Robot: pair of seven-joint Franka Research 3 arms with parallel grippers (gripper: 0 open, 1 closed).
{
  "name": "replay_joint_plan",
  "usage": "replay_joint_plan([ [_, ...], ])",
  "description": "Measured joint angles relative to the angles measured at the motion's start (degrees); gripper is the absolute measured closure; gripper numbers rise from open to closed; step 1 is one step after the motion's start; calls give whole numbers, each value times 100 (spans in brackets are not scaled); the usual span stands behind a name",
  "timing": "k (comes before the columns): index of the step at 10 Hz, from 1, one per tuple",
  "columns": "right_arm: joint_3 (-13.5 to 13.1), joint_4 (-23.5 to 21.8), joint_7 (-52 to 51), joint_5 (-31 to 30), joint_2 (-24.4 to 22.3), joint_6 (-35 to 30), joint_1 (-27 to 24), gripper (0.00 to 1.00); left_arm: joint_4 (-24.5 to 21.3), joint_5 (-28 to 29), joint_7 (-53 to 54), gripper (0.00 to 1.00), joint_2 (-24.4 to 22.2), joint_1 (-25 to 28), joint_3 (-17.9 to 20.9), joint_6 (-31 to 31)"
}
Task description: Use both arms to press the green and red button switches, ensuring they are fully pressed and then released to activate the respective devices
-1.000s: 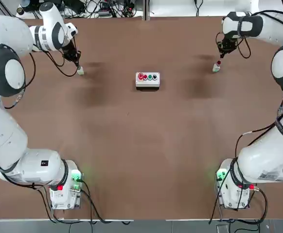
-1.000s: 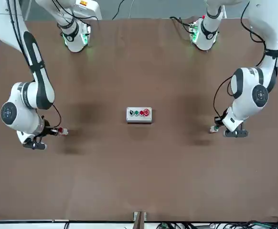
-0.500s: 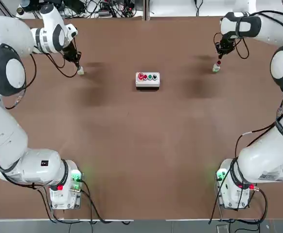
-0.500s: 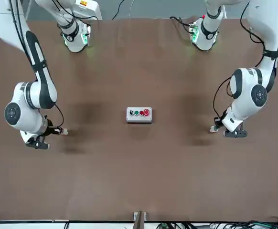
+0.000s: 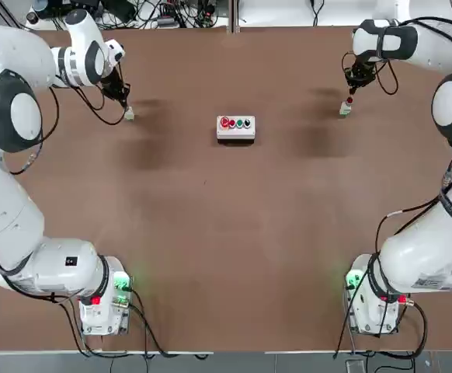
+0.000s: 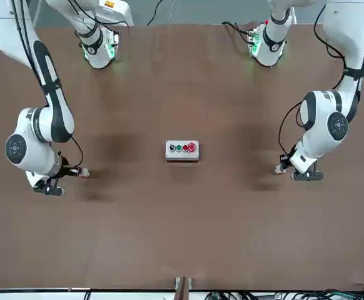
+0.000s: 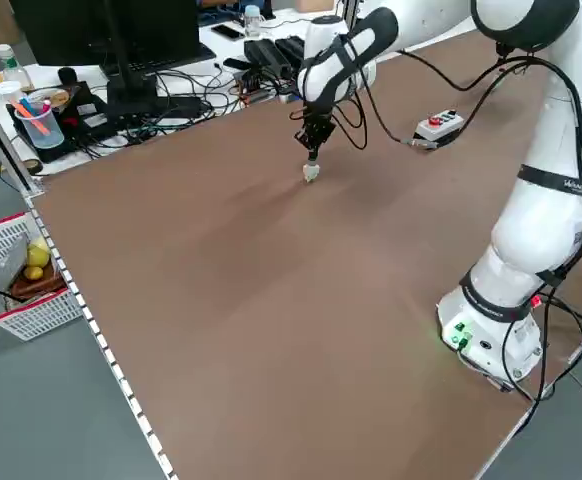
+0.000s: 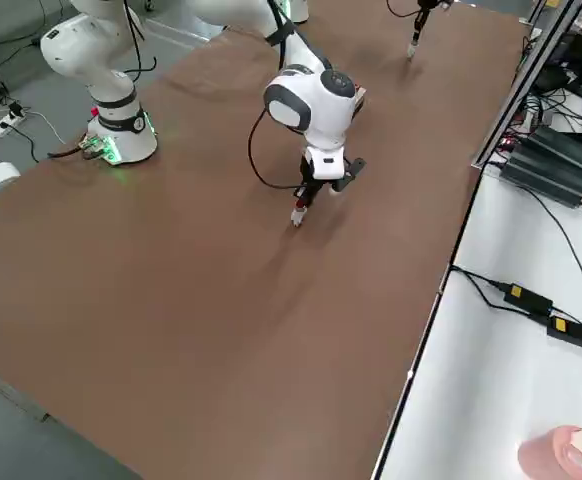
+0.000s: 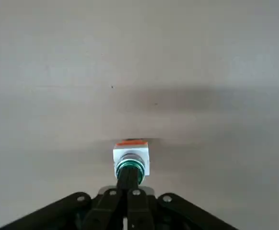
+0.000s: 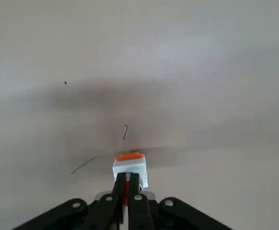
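While both arms reached far out, the left gripper, fingers pressed together, sat w/ tips on the green switch; right gripper, also closed, on the red switch.

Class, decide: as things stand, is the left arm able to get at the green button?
Probably yes: the left gripper, jaws shut, already sits on the green button, with only bare table around it.

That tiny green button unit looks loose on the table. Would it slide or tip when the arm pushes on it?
Probably not, if the push is straight down: the left gripper, jaws shut, sits right on the cap. The green switch has a square base, so it likely stands steady. A sideways nudge might slide it; nothing visibly fastens it.
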Motion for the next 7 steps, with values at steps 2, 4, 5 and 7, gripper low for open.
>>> replay_joint_plan([
  [2, -11, -7, 0, 0, 0, 1, -12, 92, -15, 0, 0, 99, 4, 0, 0, 18],
  [4, -12, -27, 0, 0, 0, 34, -13, 92, -22, 0, 0, 99, 15, 0, 0, 36],
  [5, -11, -39, 0, 0, 0, 70, -13, 92, -23, 0, 0, 99, 19, 0, 0, 40],
  [7, -11, -65, 0, 0, 1, 104, -13, 92, -30, 0, 0, 99, 38, 0, 0, 89],
])
